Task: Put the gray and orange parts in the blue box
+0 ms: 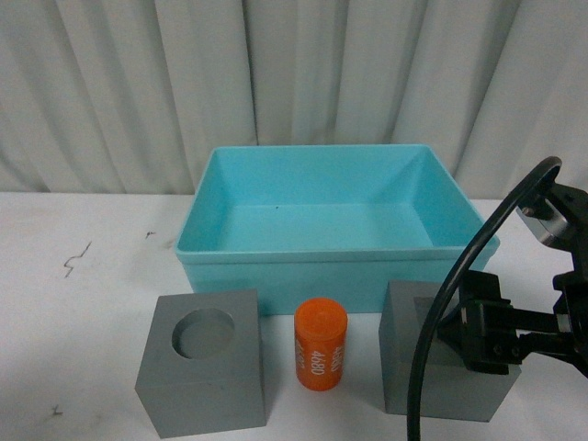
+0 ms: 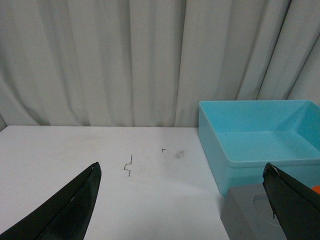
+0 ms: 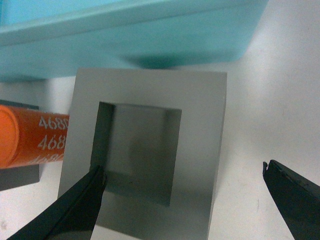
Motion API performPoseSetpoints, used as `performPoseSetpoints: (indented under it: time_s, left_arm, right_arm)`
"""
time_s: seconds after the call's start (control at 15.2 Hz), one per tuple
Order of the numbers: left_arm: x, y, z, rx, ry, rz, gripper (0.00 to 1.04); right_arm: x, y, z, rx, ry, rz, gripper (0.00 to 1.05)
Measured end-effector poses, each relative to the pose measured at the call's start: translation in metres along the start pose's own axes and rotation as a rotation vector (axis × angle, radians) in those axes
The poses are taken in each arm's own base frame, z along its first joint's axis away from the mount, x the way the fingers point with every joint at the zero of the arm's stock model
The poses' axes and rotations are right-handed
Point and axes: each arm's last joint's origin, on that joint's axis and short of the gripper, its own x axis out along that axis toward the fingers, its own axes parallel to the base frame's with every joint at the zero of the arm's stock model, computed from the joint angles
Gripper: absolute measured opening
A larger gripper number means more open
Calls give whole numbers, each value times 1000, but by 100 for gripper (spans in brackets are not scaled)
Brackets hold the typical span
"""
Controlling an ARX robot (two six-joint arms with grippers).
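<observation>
The blue box [image 1: 331,266] stands empty at the middle back. In front of it stand in a row the gray cube with a round recess [image 1: 202,372], the orange cylinder [image 1: 321,344] and the gray cube with a square recess [image 1: 459,395]. My right gripper [image 1: 473,331] is open just above the square-recess cube [image 3: 200,125]. One finger [image 3: 75,205] is over its top by the recess, the other [image 3: 295,195] is past its edge over the table. My left gripper [image 2: 182,200] is open and empty, high over the table beside the round-recess cube [image 2: 247,215].
The white table [image 1: 83,303] has a few small dark marks [image 2: 128,166]. A pale curtain [image 1: 276,73] hangs behind it. The right arm's black cable [image 1: 441,303] crosses in front of the square-recess cube. The blue box's wall [image 3: 150,40] lies just beyond that cube.
</observation>
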Motion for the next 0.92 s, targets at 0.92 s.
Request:
performPoseSetpoints:
  time_s: [0.92]
  left_arm:
    - [0, 0, 0, 0, 0, 0, 98]
  right_arm:
    - [24, -17, 4, 99, 26, -3, 95]
